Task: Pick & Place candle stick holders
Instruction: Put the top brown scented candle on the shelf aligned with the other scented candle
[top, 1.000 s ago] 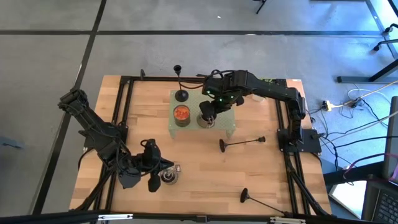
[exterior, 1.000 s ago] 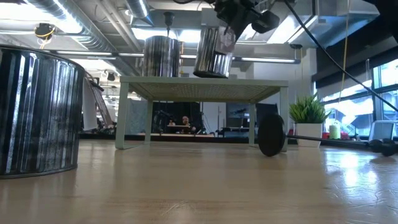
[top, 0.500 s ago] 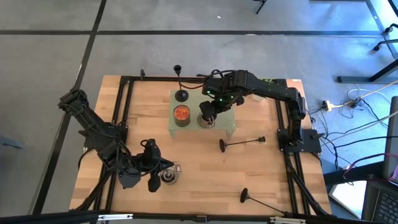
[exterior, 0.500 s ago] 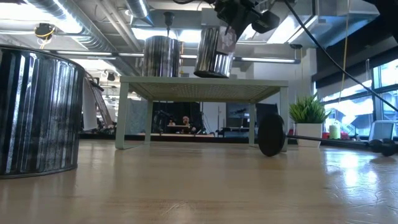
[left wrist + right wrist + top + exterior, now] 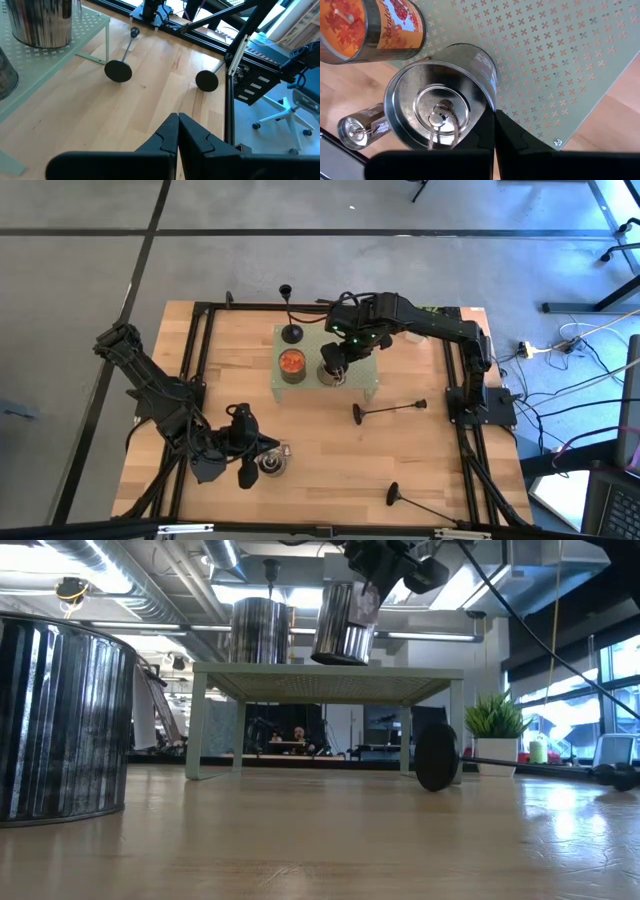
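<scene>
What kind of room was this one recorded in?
Probably an open lab or workshop, not a home: bare silver ceiling ducts run overhead, a black-framed wooden workbench stands on grey concrete floor, and a wheeled grey office chair and loose white cables sit beside it.

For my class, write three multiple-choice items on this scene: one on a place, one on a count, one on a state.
1. Where does the upright candle stick holder stand?
A on the green shelf
B on the floor
C on a can

2. How many candle stick holders lie flat on the table?
A none
B two
C four

3. The right end effector is:
A wide open
B shut on the silver can
C out of view

Answers:
1 A, its base sits on the shelf.
2 B, one mid-table, one nearer the edge.
3 B, it pinches the can's rim.
</scene>
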You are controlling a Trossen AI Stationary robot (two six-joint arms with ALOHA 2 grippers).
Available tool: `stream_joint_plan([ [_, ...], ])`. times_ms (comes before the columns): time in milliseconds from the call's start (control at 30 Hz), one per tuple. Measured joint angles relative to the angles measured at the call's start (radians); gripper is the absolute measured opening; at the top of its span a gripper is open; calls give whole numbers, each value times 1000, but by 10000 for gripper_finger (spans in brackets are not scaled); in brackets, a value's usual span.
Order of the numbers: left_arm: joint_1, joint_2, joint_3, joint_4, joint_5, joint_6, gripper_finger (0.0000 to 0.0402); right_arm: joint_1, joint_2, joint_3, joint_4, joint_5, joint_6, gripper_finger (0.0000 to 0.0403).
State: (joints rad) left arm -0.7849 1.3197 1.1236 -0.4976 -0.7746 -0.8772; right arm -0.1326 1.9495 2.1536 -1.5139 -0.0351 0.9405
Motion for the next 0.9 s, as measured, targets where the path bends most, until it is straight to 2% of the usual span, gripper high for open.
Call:
stream_joint_plan([
  [633, 0, 0, 0, 0, -1, 0, 2, -2, 1, 0, 20, -7, -28, 12],
  [900, 0, 0, 0, 0, 0, 6, 2, -5, 33, 0, 25, -51, -41, 13],
])
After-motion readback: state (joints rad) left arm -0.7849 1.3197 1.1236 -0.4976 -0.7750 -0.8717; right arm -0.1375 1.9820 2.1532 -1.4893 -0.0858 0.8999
